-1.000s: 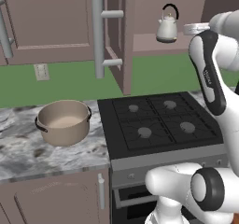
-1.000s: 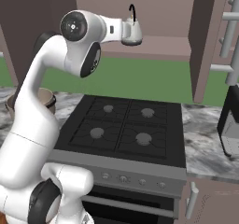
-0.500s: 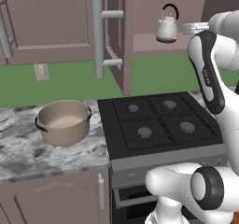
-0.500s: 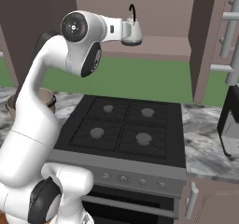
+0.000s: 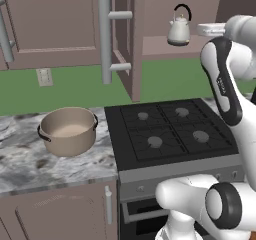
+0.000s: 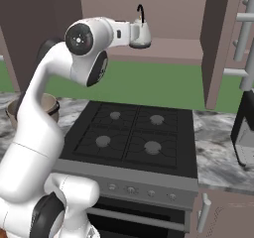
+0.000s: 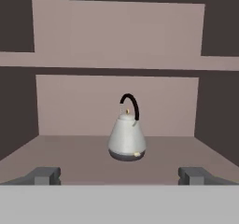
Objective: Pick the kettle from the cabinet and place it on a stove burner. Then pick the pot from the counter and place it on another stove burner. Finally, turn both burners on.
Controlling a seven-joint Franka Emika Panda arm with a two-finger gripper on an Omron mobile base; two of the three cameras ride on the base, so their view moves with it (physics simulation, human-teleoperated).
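Note:
The small silvery kettle (image 5: 179,30) (image 6: 140,33) (image 7: 127,136) stands upright on the shelf of the open wall cabinet (image 5: 160,46) (image 7: 70,157). My gripper (image 7: 121,176) (image 6: 132,34) is level with it, a short way in front. Its fingers are spread wide on either side and touch nothing, so it is open. The tan pot (image 5: 69,130) sits on the marbled counter (image 5: 30,169), left of the black cooktop (image 5: 172,129). In the right base view my arm partly hides the pot (image 6: 50,104). The left burners (image 5: 154,142) (image 5: 143,116) are bare.
An open cabinet door with a long grey bar handle (image 5: 105,39) juts out left of the kettle. Another open door (image 6: 218,43) stands to its right. A dark appliance (image 6: 244,133) sits on the right counter. The stove knobs (image 6: 131,189) line the front panel.

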